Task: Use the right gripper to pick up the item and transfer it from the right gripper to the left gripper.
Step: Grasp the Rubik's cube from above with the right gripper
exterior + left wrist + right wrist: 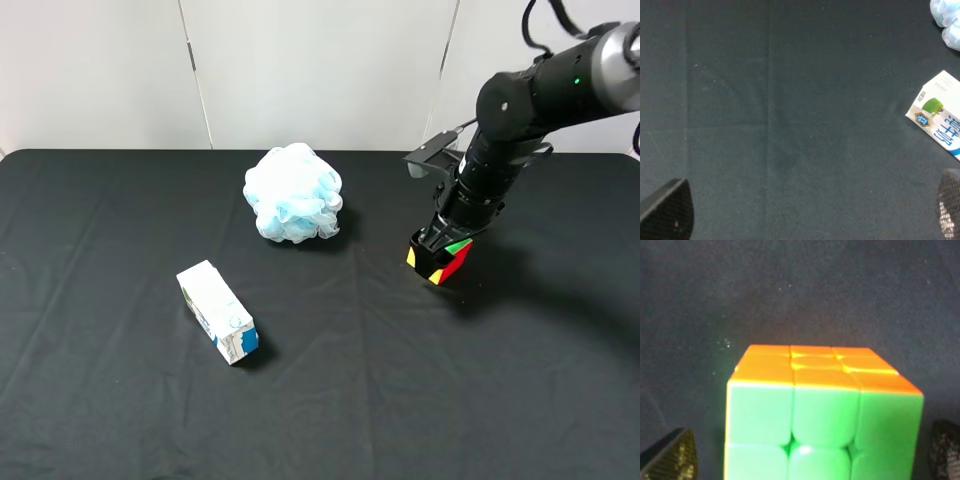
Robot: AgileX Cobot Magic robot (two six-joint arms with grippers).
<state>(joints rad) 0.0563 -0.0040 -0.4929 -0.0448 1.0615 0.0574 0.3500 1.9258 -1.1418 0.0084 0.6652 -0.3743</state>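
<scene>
The item, a small puzzle cube point(457, 262), rests on the black tablecloth at the right, showing yellow, green and red faces. My right gripper point(440, 252) has come down over it from above, open, with one finger on each side. The right wrist view shows the cube point(822, 425) up close, green face towards the camera and orange face beyond. Both fingertips point(671, 456) stand a little off its sides. My left gripper point(805, 215) is open above bare cloth, nothing between its fingertips point(667, 210). The left arm does not appear in the exterior view.
A pale blue mesh bath puff point(292, 192) sits left of the cube, towards the back. A white-and-blue carton point(217, 311) lies on its side at front left, and also shows at the edge of the left wrist view. A white wall stands behind the table's far edge.
</scene>
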